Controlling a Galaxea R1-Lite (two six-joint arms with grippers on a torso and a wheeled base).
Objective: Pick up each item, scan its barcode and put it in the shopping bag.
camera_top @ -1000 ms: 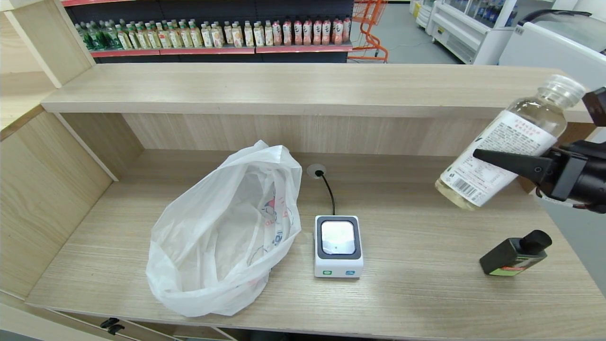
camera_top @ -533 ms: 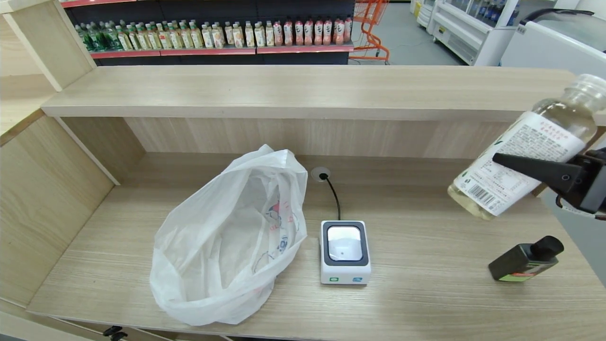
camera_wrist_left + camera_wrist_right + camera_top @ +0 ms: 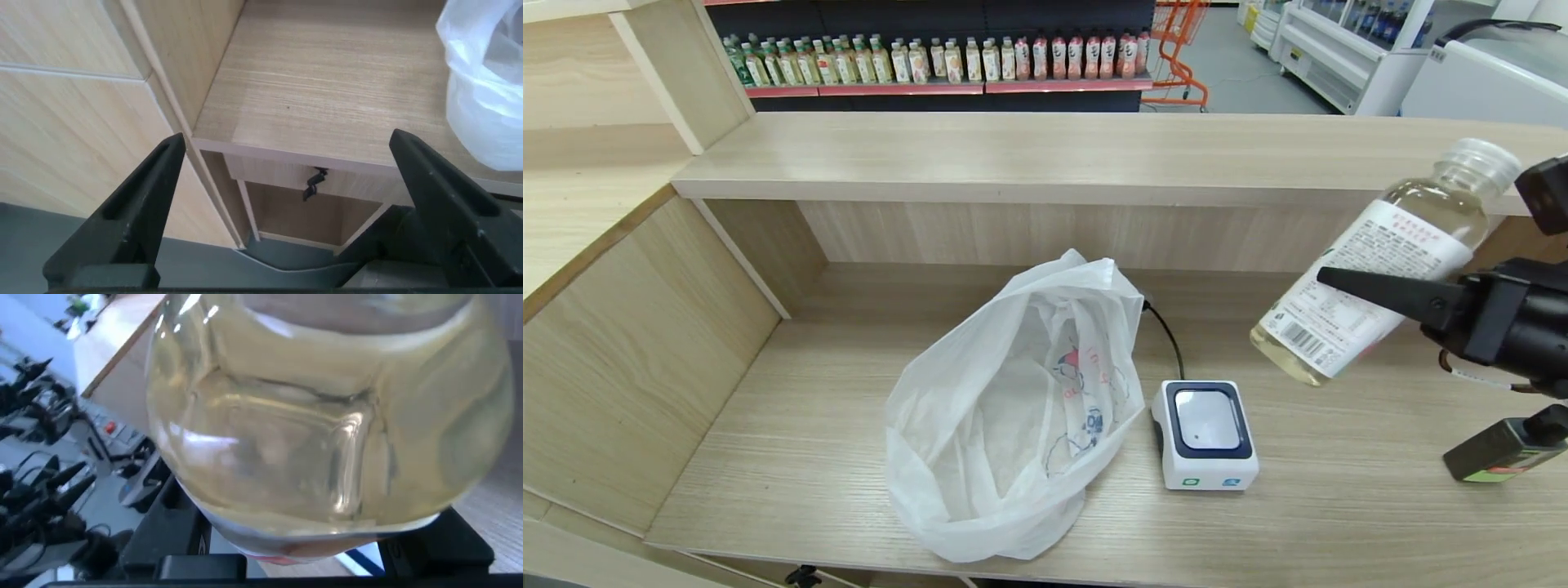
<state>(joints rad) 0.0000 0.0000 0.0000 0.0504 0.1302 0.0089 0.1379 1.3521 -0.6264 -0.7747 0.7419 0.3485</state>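
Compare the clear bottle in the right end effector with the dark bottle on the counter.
The clear bottle is held tilted in the air by the right end effector; the dark bottle lies on its side on the counter. The clear bottle is see-through, with pale liquid and a white label; the dark bottle is opaque. The clear bottle looks larger than the dark bottle. Both are capped.

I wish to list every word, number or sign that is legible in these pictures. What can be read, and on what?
No text can be read with certainty.
Clear bottle, white label: small print and a barcode, too small.
Shopping bag: red and blue print, creased, unreadable.
Scanner: two small coloured icons, no words.
Dark bottle: label too small.
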